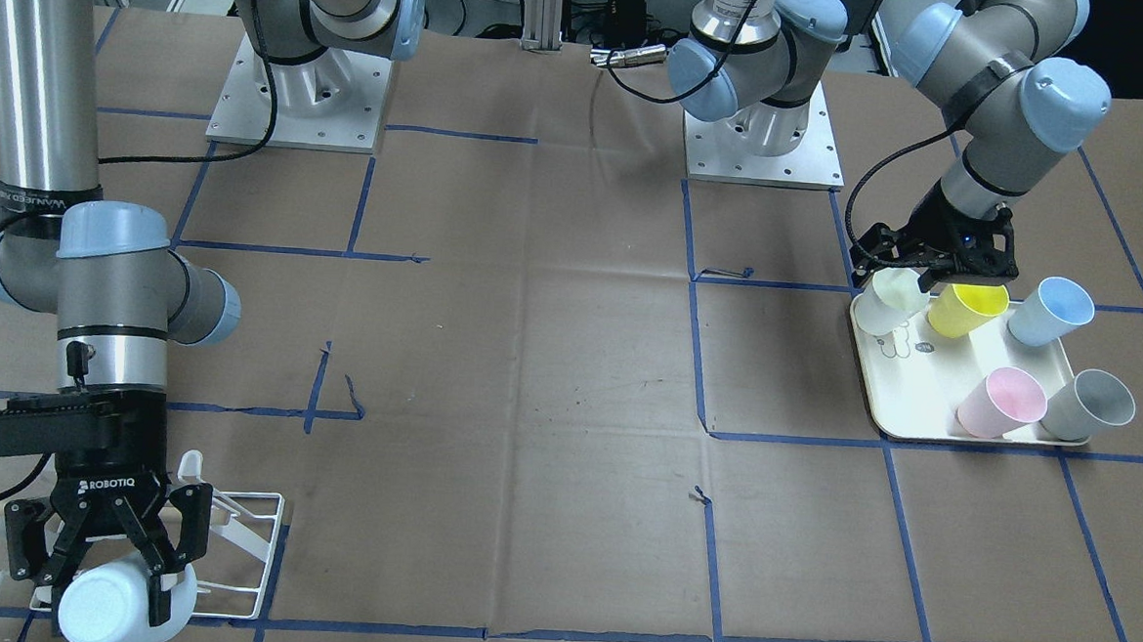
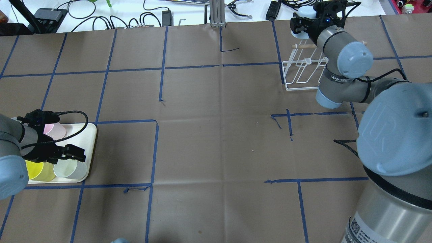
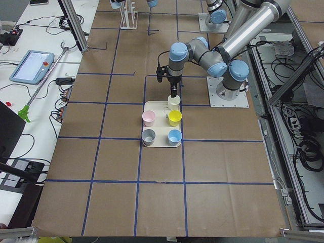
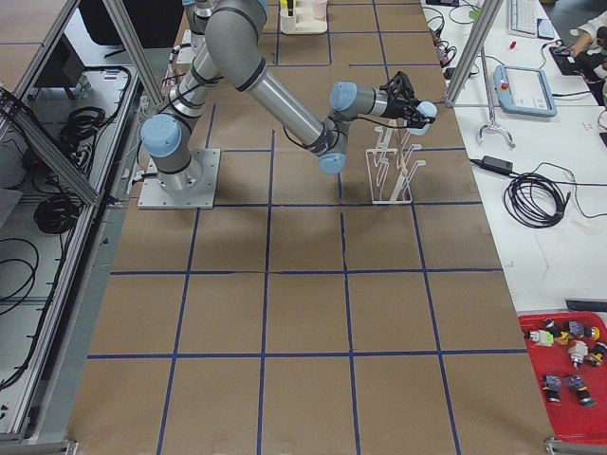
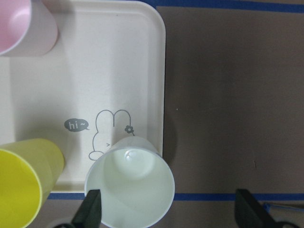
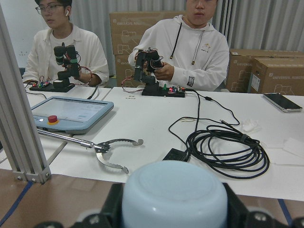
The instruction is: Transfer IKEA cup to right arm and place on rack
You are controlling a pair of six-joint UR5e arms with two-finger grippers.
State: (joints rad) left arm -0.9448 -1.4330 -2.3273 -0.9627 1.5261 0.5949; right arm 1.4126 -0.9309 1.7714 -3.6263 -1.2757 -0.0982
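Observation:
My right gripper (image 1: 118,571) is shut on a pale blue cup (image 1: 106,610), held on its side over the near end of the white wire rack (image 1: 252,539). The overhead view shows that gripper (image 2: 308,23) beyond the rack (image 2: 303,72), and the right wrist view shows the cup's base (image 6: 173,194) between the fingers. My left gripper (image 1: 926,281) is open, low over a whitish cup (image 1: 890,301) on the cream tray (image 1: 909,422). In the left wrist view the cup (image 5: 130,187) lies between the fingertips (image 5: 90,209).
On the tray also lie a yellow cup (image 1: 966,309), a light blue cup (image 1: 1049,310), a pink cup (image 1: 1000,402) and a grey cup (image 1: 1088,405). Two operators (image 6: 190,47) sit behind a white bench past the table's far edge. Brown paper with blue tape lines covers the table.

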